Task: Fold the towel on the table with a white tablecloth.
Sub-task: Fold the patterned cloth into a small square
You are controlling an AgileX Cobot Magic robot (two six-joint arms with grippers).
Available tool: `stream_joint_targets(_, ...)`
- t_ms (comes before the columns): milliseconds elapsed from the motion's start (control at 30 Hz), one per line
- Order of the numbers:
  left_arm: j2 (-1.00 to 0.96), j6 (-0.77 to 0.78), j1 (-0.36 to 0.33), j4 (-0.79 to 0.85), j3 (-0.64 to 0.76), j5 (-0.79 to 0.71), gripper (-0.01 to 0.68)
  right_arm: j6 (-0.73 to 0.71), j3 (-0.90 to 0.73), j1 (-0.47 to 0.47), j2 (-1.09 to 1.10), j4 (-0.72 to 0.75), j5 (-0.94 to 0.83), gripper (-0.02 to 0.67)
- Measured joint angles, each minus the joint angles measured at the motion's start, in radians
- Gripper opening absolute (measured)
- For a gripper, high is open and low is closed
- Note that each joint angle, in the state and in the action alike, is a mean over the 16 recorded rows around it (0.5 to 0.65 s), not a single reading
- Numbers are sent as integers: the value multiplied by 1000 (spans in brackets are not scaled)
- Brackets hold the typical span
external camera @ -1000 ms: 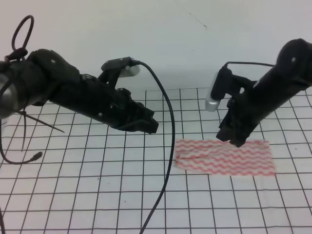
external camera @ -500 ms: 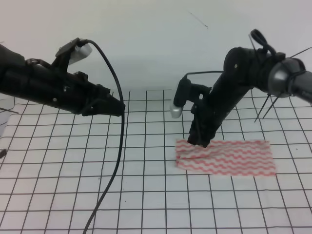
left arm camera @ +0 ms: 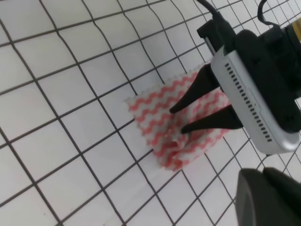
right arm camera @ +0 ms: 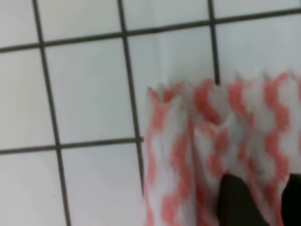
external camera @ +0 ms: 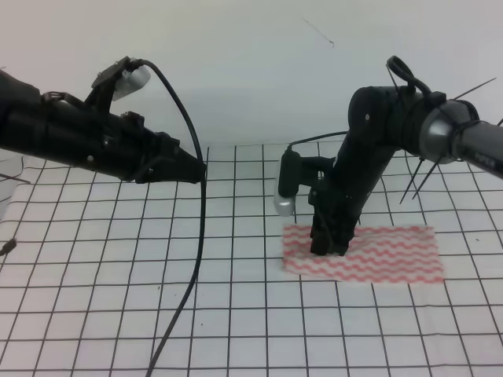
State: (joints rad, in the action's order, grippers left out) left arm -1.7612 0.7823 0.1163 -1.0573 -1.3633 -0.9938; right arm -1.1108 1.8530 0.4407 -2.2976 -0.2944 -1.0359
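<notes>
Left arm: your left gripper (external camera: 196,171) hung above the table (external camera: 118,314), well to the left of the towel, pointing right. Its wrist camera looked across at the other arm.
Left gripper state: you could not tell whether its fingers were apart or together; no view showed them clearly.
Cable: a black cable (external camera: 192,259) drooped from your left arm down across the grid toward the near edge.
Tablecloth: the white tablecloth (external camera: 94,259) lay flat under everything, black grid lines showing.
Towel: the towel (external camera: 393,255) lay flat on the right half of the table, long side left to right, with a raised crease near its left end.
Right arm: your right gripper (left arm camera: 181,118) was planted down on the towel's left end, beside that crease.
Right gripper state: its two black fingers (left arm camera: 197,87) stood apart, tips on the striped cloth, gripping nothing.
</notes>
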Motion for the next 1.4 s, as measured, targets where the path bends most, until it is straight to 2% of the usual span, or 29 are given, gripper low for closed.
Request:
stream_joint_targets(1067, 1, 14, 0, 0, 0, 12, -1, -89, 1, 17, -15, -100, -40, 220)
stream_joint_targets(1200, 2, 15, 0, 0, 0, 12, -1, -93, 1, 17, -22, -103, -34, 195)
stream_joint_targets(1400, 3, 16, 0, 0, 0, 12, 0, -99, 2, 17, -27, -102, -28, 120)
